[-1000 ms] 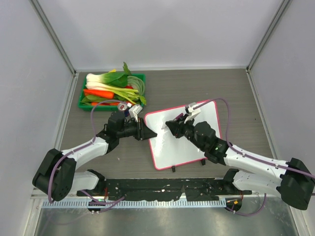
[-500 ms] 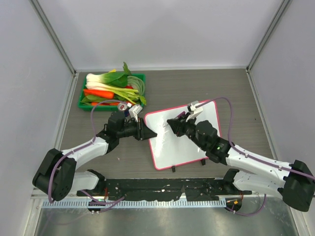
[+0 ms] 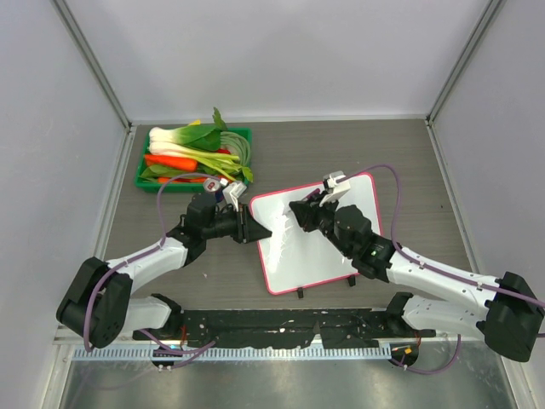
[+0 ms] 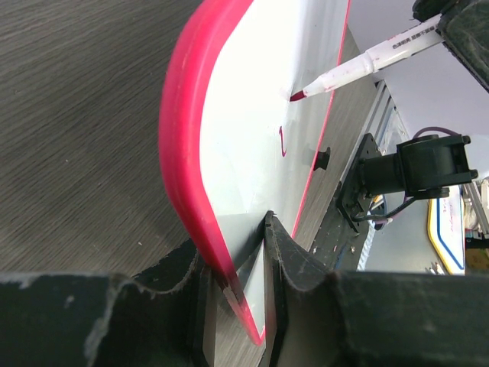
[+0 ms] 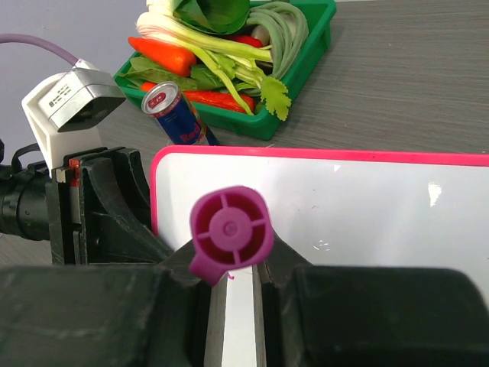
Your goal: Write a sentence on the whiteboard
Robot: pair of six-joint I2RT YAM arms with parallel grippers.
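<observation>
The whiteboard (image 3: pixel 298 256), white with a pink-red frame, stands tilted on the table. My left gripper (image 3: pixel 260 230) is shut on its left edge; in the left wrist view the pink frame (image 4: pixel 183 153) sits between the fingers (image 4: pixel 294 260). My right gripper (image 3: pixel 300 210) is shut on a pink-capped marker (image 5: pixel 231 232), seen end-on between its fingers. The marker (image 4: pixel 367 61) has its tip just off the white face. Of the sentence, one short pink stroke (image 4: pixel 281 141) shows just below the tip.
A green tray (image 3: pixel 247 133) of vegetables sits at the back left. A drinks can (image 5: pixel 174 115) stands between it and the board's top-left corner. The board's two black feet (image 3: pixel 300 293) point toward the arm bases. Grey walls enclose the table.
My right gripper and the marker have shifted slightly up and to the right across the board. The left gripper and the board have stayed put.
</observation>
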